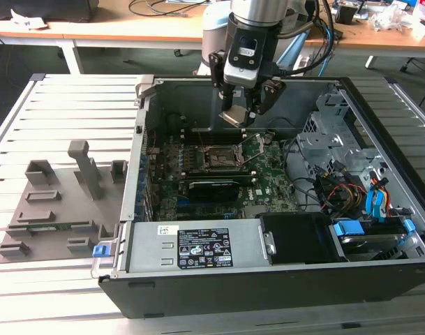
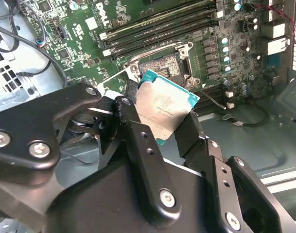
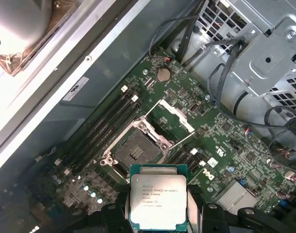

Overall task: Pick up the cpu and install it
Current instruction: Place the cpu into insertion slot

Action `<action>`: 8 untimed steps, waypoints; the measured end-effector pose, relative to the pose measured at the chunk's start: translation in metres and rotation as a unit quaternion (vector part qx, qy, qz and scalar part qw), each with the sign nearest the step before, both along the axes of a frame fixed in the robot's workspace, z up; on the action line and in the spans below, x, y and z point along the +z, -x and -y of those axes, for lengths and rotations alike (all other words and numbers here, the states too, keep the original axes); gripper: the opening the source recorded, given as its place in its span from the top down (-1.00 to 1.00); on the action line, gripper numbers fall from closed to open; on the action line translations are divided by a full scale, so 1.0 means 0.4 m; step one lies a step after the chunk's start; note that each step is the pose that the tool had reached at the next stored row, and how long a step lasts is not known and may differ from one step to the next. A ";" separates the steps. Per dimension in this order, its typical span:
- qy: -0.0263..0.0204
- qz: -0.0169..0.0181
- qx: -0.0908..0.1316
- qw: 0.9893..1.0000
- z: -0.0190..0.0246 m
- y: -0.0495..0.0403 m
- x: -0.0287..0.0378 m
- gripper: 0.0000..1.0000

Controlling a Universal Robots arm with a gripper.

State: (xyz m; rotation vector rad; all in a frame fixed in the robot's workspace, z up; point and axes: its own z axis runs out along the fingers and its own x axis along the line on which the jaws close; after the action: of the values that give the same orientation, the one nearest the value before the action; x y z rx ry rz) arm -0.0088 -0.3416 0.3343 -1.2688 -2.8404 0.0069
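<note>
Slatted metal tabletop (image 1: 31,105) carries the open computer case (image 1: 268,293), whose walls and drive cage (image 1: 324,139), at centre right of the exterior view, ring the motherboard (image 1: 268,178) and leave free air above it. In the upper middle, the gripper (image 1: 245,112) is clenched on two opposite edges of the cpu (image 1: 233,117), which hangs clear above the socket (image 1: 222,157), whose frame is lifted. Square, with no long axis, the cpu hangs tilted, silver top toward the first wrist view.

Hidden behind fingers (image 2: 136,138), second wrist view: lower corner of cpu (image 2: 162,109). Cut off at exterior view's top edge: arm (image 1: 257,14).
</note>
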 end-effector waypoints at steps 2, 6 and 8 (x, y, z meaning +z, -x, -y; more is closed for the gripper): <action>0.000 0.000 -0.006 1.000 0.000 0.000 0.000 -0.09; 0.000 0.000 -0.026 1.000 0.000 0.000 0.000 -0.09; 0.001 0.000 -0.045 0.999 0.000 0.000 0.000 -0.09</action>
State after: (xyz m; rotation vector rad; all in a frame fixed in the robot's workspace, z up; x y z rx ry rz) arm -0.0088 -0.3416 0.3341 -1.3962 -2.7805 0.0068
